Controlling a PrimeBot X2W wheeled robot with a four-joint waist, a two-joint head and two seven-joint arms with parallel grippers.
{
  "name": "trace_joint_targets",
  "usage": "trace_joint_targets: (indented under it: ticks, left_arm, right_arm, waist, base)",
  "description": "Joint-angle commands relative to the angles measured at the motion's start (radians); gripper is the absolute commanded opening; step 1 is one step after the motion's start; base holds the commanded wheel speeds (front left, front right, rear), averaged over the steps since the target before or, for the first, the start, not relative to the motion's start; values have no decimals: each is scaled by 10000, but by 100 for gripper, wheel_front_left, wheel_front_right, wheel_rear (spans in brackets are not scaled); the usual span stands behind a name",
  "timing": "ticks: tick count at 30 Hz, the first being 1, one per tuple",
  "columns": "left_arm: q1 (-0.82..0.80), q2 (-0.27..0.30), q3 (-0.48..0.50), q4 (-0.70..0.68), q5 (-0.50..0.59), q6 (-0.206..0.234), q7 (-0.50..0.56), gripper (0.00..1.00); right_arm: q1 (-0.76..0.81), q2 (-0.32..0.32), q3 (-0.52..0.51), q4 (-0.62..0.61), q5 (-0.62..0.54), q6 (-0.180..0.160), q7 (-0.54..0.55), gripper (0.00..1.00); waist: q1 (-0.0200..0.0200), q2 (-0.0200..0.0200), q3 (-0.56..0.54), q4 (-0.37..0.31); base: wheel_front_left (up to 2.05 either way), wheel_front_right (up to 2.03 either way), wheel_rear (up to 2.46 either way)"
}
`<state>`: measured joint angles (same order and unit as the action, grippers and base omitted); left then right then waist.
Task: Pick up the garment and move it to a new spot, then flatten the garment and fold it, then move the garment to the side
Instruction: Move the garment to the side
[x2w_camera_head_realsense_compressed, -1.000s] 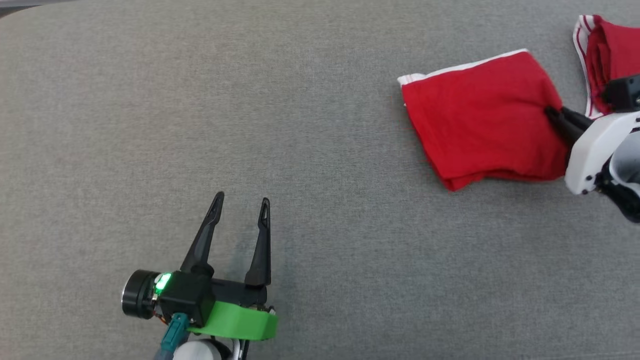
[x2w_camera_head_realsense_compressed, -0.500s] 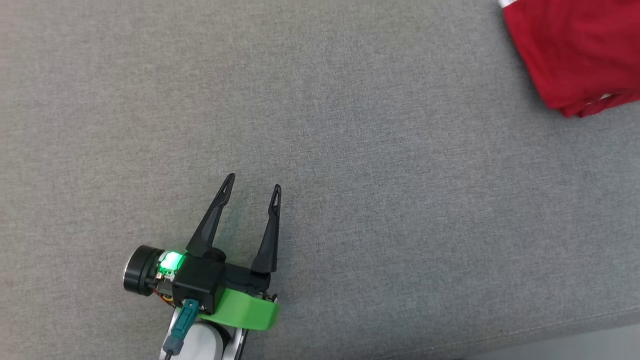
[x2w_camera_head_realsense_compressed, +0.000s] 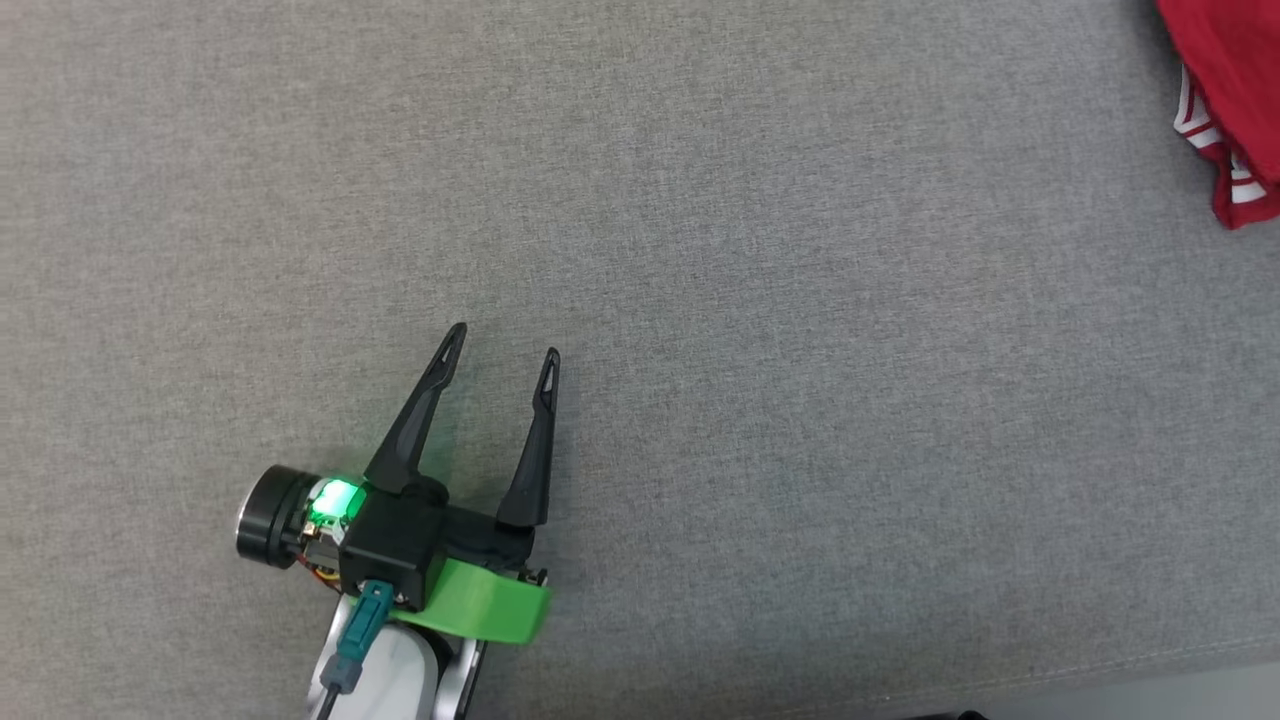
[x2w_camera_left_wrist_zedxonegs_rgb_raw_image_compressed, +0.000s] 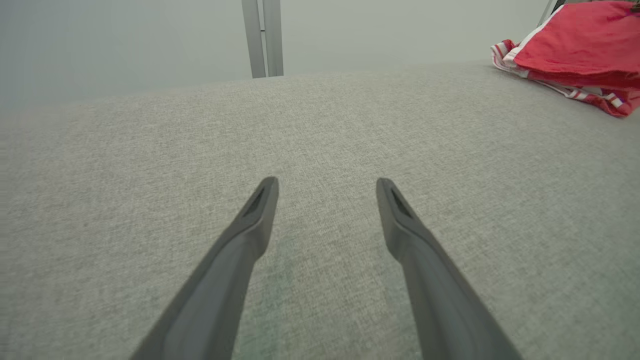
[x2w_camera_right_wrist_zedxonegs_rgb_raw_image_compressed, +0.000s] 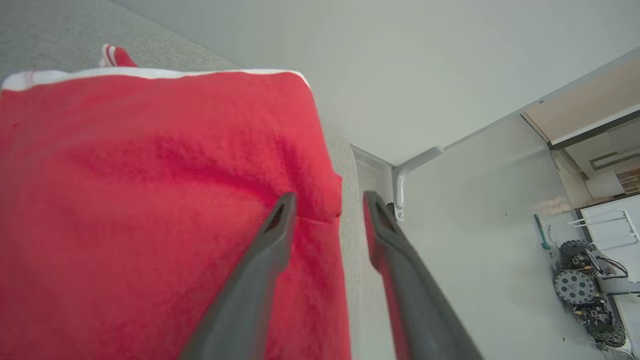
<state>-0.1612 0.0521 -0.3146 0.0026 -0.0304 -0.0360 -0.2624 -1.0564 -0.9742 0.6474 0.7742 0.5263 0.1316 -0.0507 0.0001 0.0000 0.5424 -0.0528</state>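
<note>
The right gripper (x2w_camera_right_wrist_zedxonegs_rgb_raw_image_compressed: 328, 197) lets go. A second ago its fingers were pinched shut on the edge of the folded red garment (x2w_camera_right_wrist_zedxonegs_rgb_raw_image_compressed: 150, 200); now they stand parted over the right end of the grey cushion (x2w_camera_head_realsense_compressed: 800, 350). The cloth's hemmed corner lies loose in the gap between them, and nothing is clamped.

The garment rests flat on that right end, close to the cushion's side edge. It is folded into a compact block, with its white trim along the far border and some striped fabric showing at the near corner.

The head camera has swung too, so the garment now sits in the top right corner of its picture — a shift of the view, not proof that the cloth travelled.

The left gripper (x2w_camera_head_realsense_compressed: 503, 343) hangs over the cushion's middle as it did before, fingers spread wide and empty, well apart from the garment.

Judging by this, the last step — setting the folded garment aside — is being finished with this release. What seems left is for the right arm to back off without snagging the corner and spoiling the fold.
</note>
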Motion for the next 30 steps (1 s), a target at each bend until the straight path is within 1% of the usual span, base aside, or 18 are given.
trace_joint_targets:
  ticks: [1, 5, 7, 10, 12, 14, 18, 22, 25, 27, 30]
  left_arm:
    - [-174, 50, 4, 20, 100, -9, -28, 100]
    - [-51, 35, -48, 106, 1, 92, -28, 100]
    - [105, 27, -13, 157, -96, 177, -28, 100]
    - [349, 16, 81, 219, -255, 343, -28, 100]
    - [541, 8, 191, 235, -436, 508, -30, 100]
    - [752, 5, 368, 244, -628, 689, -28, 100]
    - [1286, -2, 660, 294, -1013, 1009, -28, 100]
    - [1710, -2, 811, 383, -1277, 1011, -30, 100]
    - [2023, 0, 979, 471, -1576, 979, -28, 100]
    - [2196, -1, 1089, 494, -1844, 955, -28, 100]
    - [2506, -1, 1244, 414, -2028, 1085, -28, 100]
  right_arm:
    - [-194, 147, -296, 392, -415, -18, -304, 100]
    - [158, 1037, -1135, 1497, -1434, -18, -1144, 100]
    - [495, 1594, -1541, 1795, -1534, -18, -1572, 100]
    - [1172, 2306, -1997, 1858, -1668, -18, -1993, 100]
    - [1794, 2851, -2324, 1648, -1585, -18, -2106, 100]
    - [2385, 3361, -2694, 1075, -1565, -18, -2149, 100]
    - [4115, 4402, -3526, -236, -1871, -18, -2135, 100]
    - [5593, 5483, -4325, -1459, -2250, -18, -2140, 100]
    - [6771, 6411, -4845, -2409, -2616, -16, -2135, 100]
    - [7377, 6842, -5011, -3003, -2757, -16, -2135, 100]
    - [8190, 7392, -5242, -3873, -2820, -16, -2136, 100]
  waist:
    - [-1, 0, -108, 91]
    - [-1, 0, -588, 225]
    - [-1, 0, -934, 288]
    - [-1, 0, -1595, 374]
    - [-1, 0, -2092, 430]
    - [-1, 0, -2567, 444]
    - [-1, 0, -3487, 385]
    - [-1, 0, -4213, 308]
    - [-1, 0, -4662, 274]
    - [-1, 0, -4916, 258]
    - [-1, 0, -5228, 189]
  base:
    - [0, 0, 0]
    - [0, 0, 0]
    - [0, 0, 0]
    - [0, 0, 0]
    - [0, 0, 0]
    - [0, 0, 0]
    - [0, 0, 0]
    - [0, 0, 0]
    - [0, 0, 0]
    - [0, 0, 0]
    - [0, 0, 0]
